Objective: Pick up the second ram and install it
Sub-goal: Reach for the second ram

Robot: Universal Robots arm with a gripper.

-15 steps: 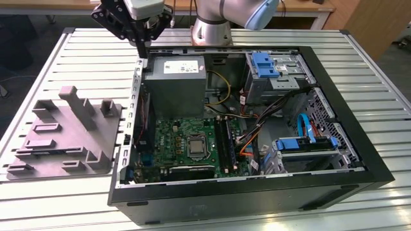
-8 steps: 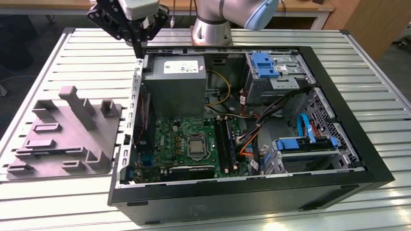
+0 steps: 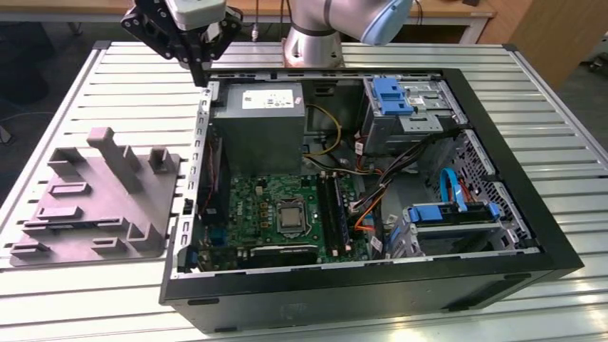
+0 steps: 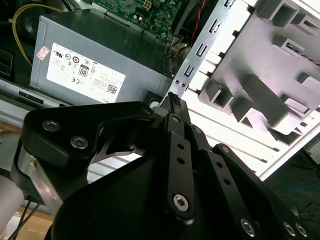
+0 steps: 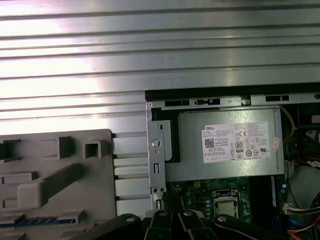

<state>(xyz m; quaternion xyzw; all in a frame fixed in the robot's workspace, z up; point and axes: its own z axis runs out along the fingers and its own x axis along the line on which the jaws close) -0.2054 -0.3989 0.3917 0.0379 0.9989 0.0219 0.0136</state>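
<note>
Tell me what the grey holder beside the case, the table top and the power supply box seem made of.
Grey holder: probably moulded or printed plastic, matte, thick blocky ribs, no glare. Table top: likely aluminium, ribbed slats with a bright brushed sheen. Power supply box: seemingly sheet metal, dull grey finish, folded edges, paper-like label.
</note>
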